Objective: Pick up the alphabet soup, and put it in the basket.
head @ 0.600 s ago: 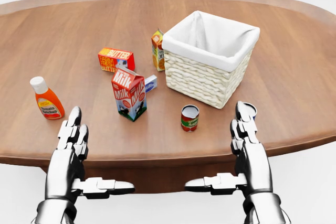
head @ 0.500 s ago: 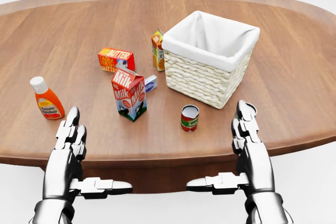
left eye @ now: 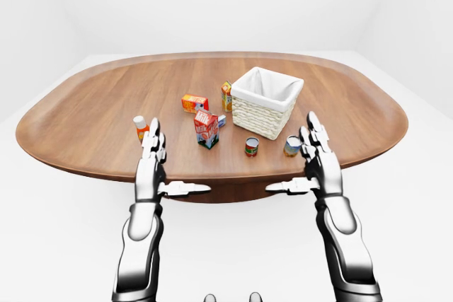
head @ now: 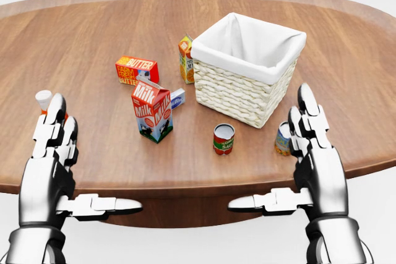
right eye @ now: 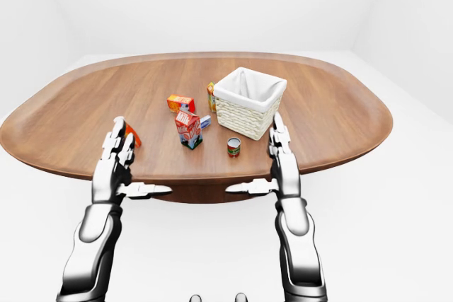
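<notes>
1. On the wooden table (head: 93,41), near the bottom right of the head view, the alphabet soup (head: 283,138) stands upright just beside the white-lined wicker basket (head: 238,94), below its right corner. It is outside the basket.
2. Right hand (head: 318,171): fully open, fingers straight and pointing up-view, thumb out toward centre. It grips nothing. Its fingers (head: 307,112) overlap the can's right edge in the head view; cannot tell if they touch.
3. Left hand (head: 46,174): same open pose with nothing in it, at the table's near edge, partly covering the ketchup bottle (head: 43,98).
4. Red-and-green can (head: 223,138): upright, left of the soup, below the basket.
5. Milk carton (head: 152,110): upright, left of the red can. Butter box (head: 137,70) sits above it, and the juice carton (head: 185,59) is against the basket's left side.
</notes>
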Tool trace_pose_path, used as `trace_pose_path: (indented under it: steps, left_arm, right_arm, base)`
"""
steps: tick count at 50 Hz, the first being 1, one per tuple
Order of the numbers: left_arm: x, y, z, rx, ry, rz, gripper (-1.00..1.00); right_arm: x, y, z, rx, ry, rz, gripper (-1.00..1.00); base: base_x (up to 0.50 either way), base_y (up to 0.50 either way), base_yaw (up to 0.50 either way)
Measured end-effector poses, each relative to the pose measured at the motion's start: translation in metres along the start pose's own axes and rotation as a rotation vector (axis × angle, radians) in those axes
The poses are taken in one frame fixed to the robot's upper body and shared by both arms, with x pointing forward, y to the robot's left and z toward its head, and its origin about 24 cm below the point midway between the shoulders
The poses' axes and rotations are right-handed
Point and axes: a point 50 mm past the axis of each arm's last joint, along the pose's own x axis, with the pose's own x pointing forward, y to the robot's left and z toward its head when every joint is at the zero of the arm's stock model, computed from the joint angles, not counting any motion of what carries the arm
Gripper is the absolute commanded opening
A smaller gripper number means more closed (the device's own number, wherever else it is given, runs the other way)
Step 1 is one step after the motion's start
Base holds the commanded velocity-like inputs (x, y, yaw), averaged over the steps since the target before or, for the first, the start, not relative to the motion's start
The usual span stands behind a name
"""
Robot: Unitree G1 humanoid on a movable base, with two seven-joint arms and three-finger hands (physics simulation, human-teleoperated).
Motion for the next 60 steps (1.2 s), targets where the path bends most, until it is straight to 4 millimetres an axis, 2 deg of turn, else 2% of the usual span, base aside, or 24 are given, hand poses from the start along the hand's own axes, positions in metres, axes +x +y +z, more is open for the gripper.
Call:
trace_pose_path:
  steps: [12,21,43,60]
  left_arm:
    - [-0.002,0.006,0.039,0.040,-0.168,0.015,1.00]
    - [-0.005,0.010,0.057,0.060,-0.243,0.028,1.00]
    - [-0.010,0.011,0.066,0.054,-0.285,0.038,1.00]
    - [-0.010,0.011,0.068,0.043,-0.293,0.038,1.00]
  right_arm:
    - [-0.003,-0.006,0.042,-0.036,-0.180,-0.006,1.00]
    - [-0.006,-0.009,0.059,-0.053,-0.254,-0.005,1.00]
    - [-0.010,-0.010,0.064,-0.067,-0.274,-0.009,1.00]
    - [-0.009,-0.008,0.059,-0.076,-0.248,-0.002,1.00]
  base:
    - [0.00,0.00,0.00]
    - [0.00,-0.11,0.00]
    - [0.00,-0.44,0.00]
    - [0.00,-0.03,0.00]
